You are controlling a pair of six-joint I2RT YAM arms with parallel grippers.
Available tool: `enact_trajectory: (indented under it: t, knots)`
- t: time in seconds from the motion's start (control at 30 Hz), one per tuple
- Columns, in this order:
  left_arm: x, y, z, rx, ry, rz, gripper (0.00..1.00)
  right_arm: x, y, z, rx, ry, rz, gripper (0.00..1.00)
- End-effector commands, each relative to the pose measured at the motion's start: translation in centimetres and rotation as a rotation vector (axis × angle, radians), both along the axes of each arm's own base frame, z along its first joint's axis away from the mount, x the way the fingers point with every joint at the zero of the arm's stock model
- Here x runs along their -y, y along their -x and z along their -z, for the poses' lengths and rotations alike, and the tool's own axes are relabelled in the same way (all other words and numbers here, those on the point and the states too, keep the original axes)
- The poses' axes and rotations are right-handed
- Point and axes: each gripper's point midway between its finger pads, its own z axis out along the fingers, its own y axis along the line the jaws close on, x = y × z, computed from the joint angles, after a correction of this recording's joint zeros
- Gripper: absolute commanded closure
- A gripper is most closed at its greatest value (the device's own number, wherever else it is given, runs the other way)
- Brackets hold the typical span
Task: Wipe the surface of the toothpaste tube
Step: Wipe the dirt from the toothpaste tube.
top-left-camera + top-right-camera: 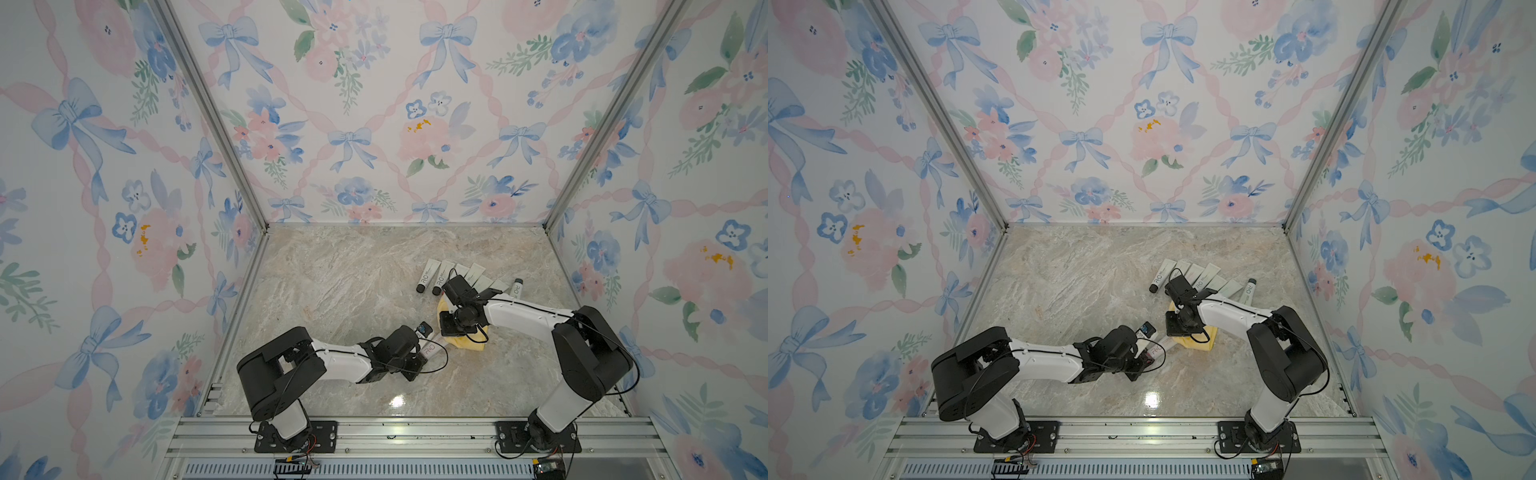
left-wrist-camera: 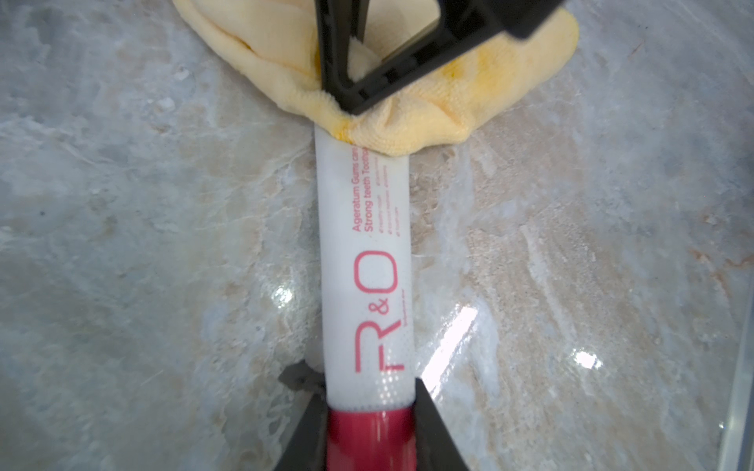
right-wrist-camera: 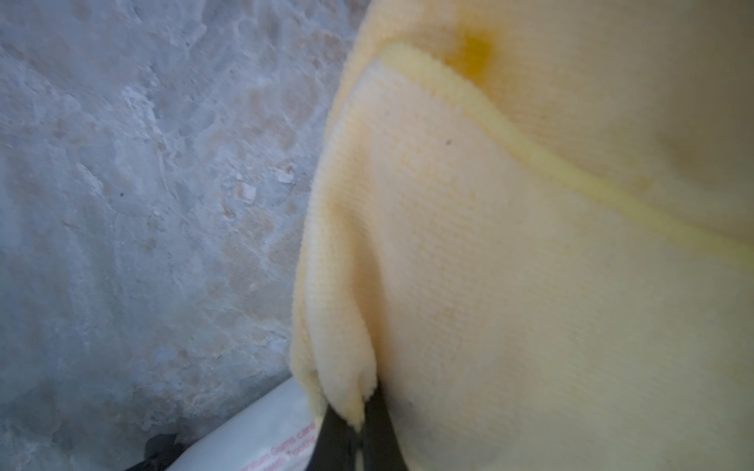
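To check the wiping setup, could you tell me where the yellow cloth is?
In both top views, the yellow cloth sits right of centre, pinched by the right gripper, overlapping the toothpaste tube.

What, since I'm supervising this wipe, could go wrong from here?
The left fingers grip the tube only at its cap; wiping pressure might twist it loose.
The right fingers pinch only a fold of cloth, which may slip out.
The right arm could knock the spare tubes beside it.

My work surface is a marble-pattern tabletop [image 1: 332, 291]. On it lie a fanned row of toothpaste tubes [image 1: 476, 272] and a yellow cloth [image 1: 469, 345].
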Motion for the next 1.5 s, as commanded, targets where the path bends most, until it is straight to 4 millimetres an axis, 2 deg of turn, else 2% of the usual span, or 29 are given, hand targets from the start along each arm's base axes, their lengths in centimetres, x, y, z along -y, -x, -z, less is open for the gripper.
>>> enact_trajectory:
  t: [0.0,0.17,0.3,0.4,0.57,0.67,0.77,0.93,1.13,1.17,1.27,1.37,1.47]
  knots:
    - [-1.6,1.5,2.6,-0.068,-0.093,0.019,0.73,0.0,5.3,2.6,-0.179,-0.015,-0.036,0.94]
    - [-1.6,1.5,2.7,-0.071,-0.096,0.021,0.73,-3.5,8.7,0.9,-0.263,-0.211,-0.124,0.93]
    - [-1.6,1.5,2.8,-0.071,-0.096,0.021,0.73,-2.7,9.2,1.7,-0.282,-0.187,-0.131,0.93]
    - [-1.5,1.5,2.8,-0.073,-0.095,0.021,0.73,-0.4,7.8,2.5,-0.259,-0.109,-0.084,0.94]
    - [-1.6,1.5,2.8,-0.073,-0.095,0.023,0.73,4.3,4.0,2.8,-0.178,0.063,0.019,0.94]
    - [-1.6,1.6,2.8,-0.074,-0.096,0.023,0.73,5.4,2.5,2.2,-0.134,0.111,0.044,0.94]
    - [-1.5,1.5,2.8,-0.074,-0.094,0.024,0.73,5.7,1.9,2.1,-0.121,0.128,0.051,0.94]
    - [-1.5,1.6,2.8,-0.076,-0.095,0.027,0.73,4.0,2.7,2.0,-0.128,0.100,0.014,0.94]
    - [-1.5,1.6,2.8,-0.074,-0.094,0.026,0.72,-0.5,6.0,1.6,-0.190,-0.033,-0.072,0.94]
    - [-1.5,1.6,2.8,-0.074,-0.096,0.026,0.72,-1.3,6.4,0.7,-0.179,-0.073,-0.087,0.94]
    - [-1.5,1.6,2.9,-0.075,-0.098,0.027,0.72,-3.0,8.0,0.3,-0.210,-0.145,-0.114,0.93]
    - [-1.4,1.6,2.9,-0.077,-0.098,0.029,0.72,-3.1,8.5,0.5,-0.219,-0.153,-0.123,0.93]
    - [-1.4,1.6,2.9,-0.076,-0.097,0.029,0.72,-1.4,7.4,1.5,-0.219,-0.109,-0.084,0.93]
